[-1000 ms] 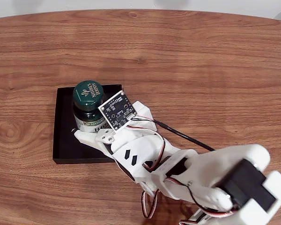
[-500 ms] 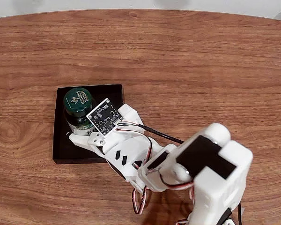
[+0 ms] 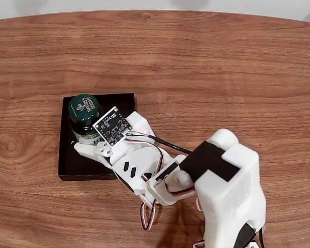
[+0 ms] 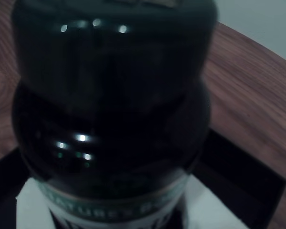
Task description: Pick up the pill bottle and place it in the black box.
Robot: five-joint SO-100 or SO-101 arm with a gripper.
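Bottle (image 3: 84, 111) sits upright over the box's (image 3: 67, 165) upper left corner, left of frame centre. Gripper (image 3: 82, 138) fingers are clamped on its body, presumably keeping it upright until it is set down.

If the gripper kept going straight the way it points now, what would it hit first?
Nothing new: the gripper already has the pill bottle between its fingers, over the black box. Pushing on to the upper left, bottle or fingers would probably meet the box's wall next; depth is unclear.
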